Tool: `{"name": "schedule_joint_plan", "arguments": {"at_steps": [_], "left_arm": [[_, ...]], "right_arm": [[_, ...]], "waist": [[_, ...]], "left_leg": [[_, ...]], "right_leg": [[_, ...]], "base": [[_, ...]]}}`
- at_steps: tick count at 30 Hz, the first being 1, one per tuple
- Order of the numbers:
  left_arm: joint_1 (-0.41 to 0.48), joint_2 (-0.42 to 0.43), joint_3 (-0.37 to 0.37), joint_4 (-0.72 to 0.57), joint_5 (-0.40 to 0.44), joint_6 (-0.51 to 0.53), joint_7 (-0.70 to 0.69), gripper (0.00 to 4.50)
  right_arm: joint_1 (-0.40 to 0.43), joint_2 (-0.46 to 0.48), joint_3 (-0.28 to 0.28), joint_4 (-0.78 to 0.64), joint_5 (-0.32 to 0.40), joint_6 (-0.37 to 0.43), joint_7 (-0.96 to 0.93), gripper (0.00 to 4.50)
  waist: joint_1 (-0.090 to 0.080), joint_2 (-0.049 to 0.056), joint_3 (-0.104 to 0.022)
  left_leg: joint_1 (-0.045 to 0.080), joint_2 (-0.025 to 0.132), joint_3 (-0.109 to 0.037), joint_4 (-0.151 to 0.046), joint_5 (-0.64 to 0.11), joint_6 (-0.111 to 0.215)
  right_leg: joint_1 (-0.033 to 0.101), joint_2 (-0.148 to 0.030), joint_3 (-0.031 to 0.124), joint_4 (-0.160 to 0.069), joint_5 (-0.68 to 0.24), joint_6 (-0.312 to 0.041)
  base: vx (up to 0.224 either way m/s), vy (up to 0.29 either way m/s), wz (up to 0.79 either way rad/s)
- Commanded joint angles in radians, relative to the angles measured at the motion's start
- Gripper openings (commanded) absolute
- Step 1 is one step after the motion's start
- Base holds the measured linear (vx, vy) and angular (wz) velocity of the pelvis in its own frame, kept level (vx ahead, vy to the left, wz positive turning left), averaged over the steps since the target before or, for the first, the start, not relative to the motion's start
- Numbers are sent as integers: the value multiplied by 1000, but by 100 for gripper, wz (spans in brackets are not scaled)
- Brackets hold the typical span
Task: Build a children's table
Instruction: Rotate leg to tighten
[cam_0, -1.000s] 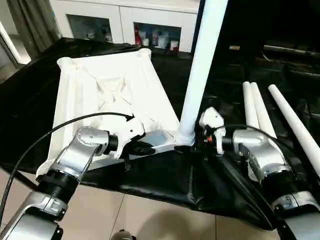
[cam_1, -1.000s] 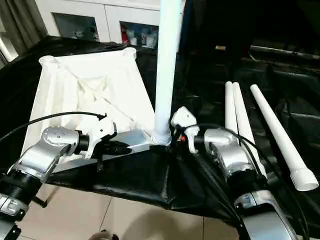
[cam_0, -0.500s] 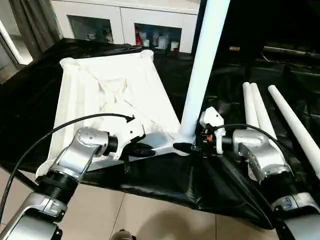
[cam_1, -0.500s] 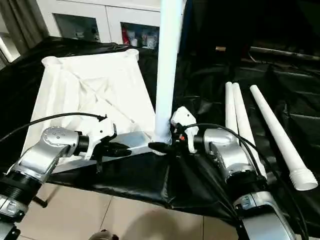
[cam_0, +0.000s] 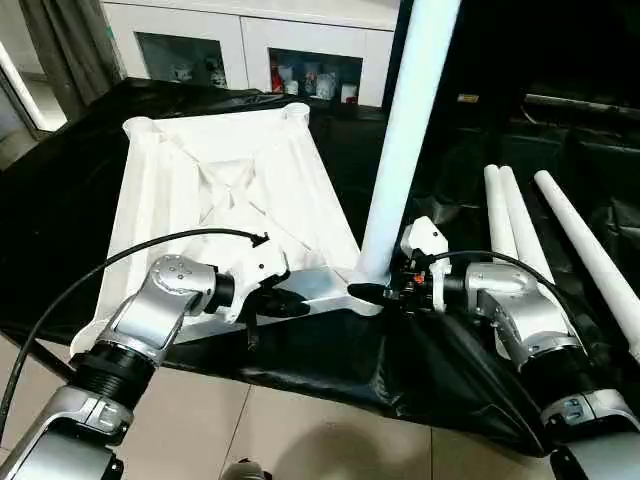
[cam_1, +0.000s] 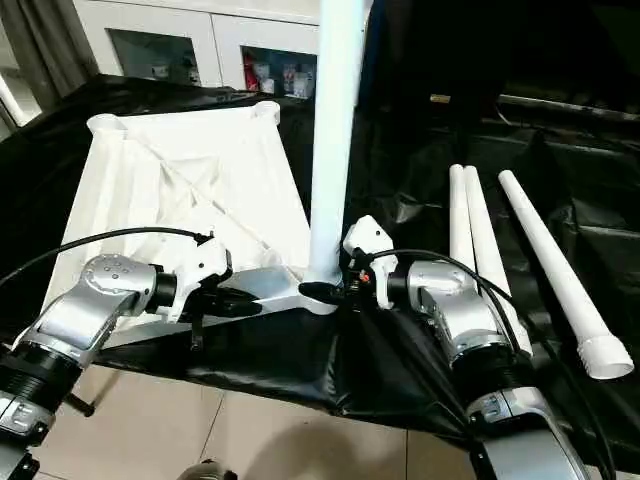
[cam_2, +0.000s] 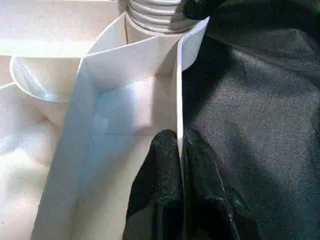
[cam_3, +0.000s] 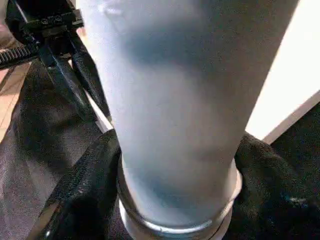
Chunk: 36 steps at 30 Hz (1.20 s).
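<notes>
White plastic dominates the black-draped work table (cam_0: 330, 375) — the tabletop (cam_0: 225, 210) lies ribbed underside up, one leg (cam_0: 405, 140) standing upright in its near corner socket. The left gripper (cam_2: 179, 150) is pinched together on the tabletop's thin near rim, just beside that socket. The right gripper (cam_3: 175, 165) has its fingers (cam_3: 82, 190) on either side of the leg's base, against it. Three spare legs (cam_1: 480, 250) lie beyond the right gripper — well apart.

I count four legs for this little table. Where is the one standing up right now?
The upright leg stands in the tabletop's near right corner socket, between the left gripper, pinching the near rim, and the right gripper at its base; three spare legs lie to the right.
</notes>
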<state>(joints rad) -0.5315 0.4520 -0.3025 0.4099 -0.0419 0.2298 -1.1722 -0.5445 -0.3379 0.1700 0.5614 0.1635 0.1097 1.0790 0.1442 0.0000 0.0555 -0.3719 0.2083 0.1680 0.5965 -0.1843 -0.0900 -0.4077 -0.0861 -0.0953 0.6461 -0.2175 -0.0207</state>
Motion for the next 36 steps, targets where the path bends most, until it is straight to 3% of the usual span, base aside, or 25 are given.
{"name": "schedule_joint_plan", "arguments": {"at_steps": [1,5,9,10,11,12,13,14,15,16,18,19,24,28,29,31,33,35,36], "left_arm": [[-24,-16,9,-32,-21,-13,-2,0],[-46,-33,13,20,10,-6,62,0],[-118,-103,48,144,35,37,220,0],[-118,-103,48,144,35,37,220,0],[-156,-140,69,201,38,56,299,0],[-187,-170,85,247,42,71,361,0],[-247,-227,117,340,49,101,498,0],[-266,-245,125,370,51,105,540,0],[-269,-248,127,375,52,106,547,0],[-312,-293,134,447,62,111,644,0],[-328,-313,134,474,67,110,678,0],[-351,-342,138,510,65,111,720,0],[-372,-366,129,543,73,106,735,0],[-376,-353,118,572,87,89,717,0],[-378,-347,111,582,91,77,703,0],[-366,-333,92,568,99,50,656,0],[-337,-311,70,519,103,48,589,0],[-309,-289,50,478,105,42,530,0],[-304,-285,47,472,105,40,523,0]], "right_arm": [[17,5,3,8,6,8,2,276],[21,42,-20,71,-8,26,-103,276],[-20,127,-64,208,-43,31,-351,275],[-20,127,-64,208,-43,31,-351,275],[-47,167,-97,268,-40,41,-475,275],[-69,198,-124,315,-35,50,-569,275],[-114,243,-159,401,-39,49,-745,275],[-130,255,-164,427,-43,50,-795,275],[-133,257,-165,432,-44,50,-804,275],[-176,293,-200,495,-29,49,-940,275],[-194,309,-215,518,-22,47,-991,275],[-220,334,-239,551,-9,38,-1053,275],[-260,372,-257,586,-10,2,-1083,274],[-300,388,-274,600,-4,-53,-1024,274],[-309,386,-281,604,1,-70,-1010,274],[-315,369,-275,590,-5,-98,-984,330],[-312,339,-261,550,-6,-120,-904,347],[-302,309,-245,511,-8,-119,-814,354],[-298,304,-241,500,-6,-113,-790,376]], "waist": [[0,1,-79],[-5,3,-78],[-8,4,-70],[-7,2,-71],[-10,1,-70],[-15,2,-65],[-13,1,-67],[-16,0,-69],[-15,-1,-66],[-14,-4,-68],[-11,-3,-70],[-9,-3,-71],[-5,0,-76],[-6,6,-74],[-6,2,-74],[-6,2,-73],[-6,2,-75],[-18,-5,-76],[-25,-2,-77]], "left_leg": [[4,21,-2,-55,-62,72],[5,21,-2,-57,-77,63],[14,21,-2,-67,-152,13],[14,21,-2,-67,-150,8],[11,20,-3,-69,-152,2],[16,18,0,-70,-175,-12],[18,17,-3,-71,-181,-21],[20,15,-2,-71,-171,-34],[21,15,-3,-72,-181,-37],[14,16,-3,-72,-175,-27],[23,15,-3,-71,-182,-28],[20,15,-3,-71,-178,-23],[9,14,-2,-67,-130,4],[9,14,-2,-69,-157,9],[10,14,-2,-69,-164,10],[9,15,-2,-70,-164,11],[7,16,-3,-69,-162,22],[-9,15,-9,-73,-133,29],[-4,17,-7,-68,-127,38]], "right_leg": [[71,-60,56,-59,91,-255],[70,-60,56,-63,69,-255],[68,-66,57,-82,-101,-223],[69,-66,57,-82,-108,-219],[69,-66,57,-83,-118,-212],[60,-66,58,-91,-181,-205],[64,-67,57,-94,-205,-196],[60,-67,59,-94,-211,-190],[60,-67,58,-97,-223,-182],[63,-71,59,-97,-214,-178],[58,-68,59,-98,-218,-170],[59,-67,58,-96,-204,-168],[65,-65,56,-82,-50,-184],[66,-67,55,-86,-70,-191],[66,-67,55,-88,-82,-190],[67,-68,55,-88,-89,-189],[69,-69,55,-86,-76,-192],[81,-65,48,-80,-52,-182],[77,-69,50,-80,-44,-194]], "base": [[0,0,0],[0,0,0],[0,0,0],[0,0,0],[0,0,0],[0,0,0],[0,0,0],[0,0,0],[0,0,0],[0,0,0],[0,0,0],[0,0,0],[0,0,0],[0,0,0],[0,0,0],[0,0,0],[0,0,0],[0,0,0],[0,0,0]]}}
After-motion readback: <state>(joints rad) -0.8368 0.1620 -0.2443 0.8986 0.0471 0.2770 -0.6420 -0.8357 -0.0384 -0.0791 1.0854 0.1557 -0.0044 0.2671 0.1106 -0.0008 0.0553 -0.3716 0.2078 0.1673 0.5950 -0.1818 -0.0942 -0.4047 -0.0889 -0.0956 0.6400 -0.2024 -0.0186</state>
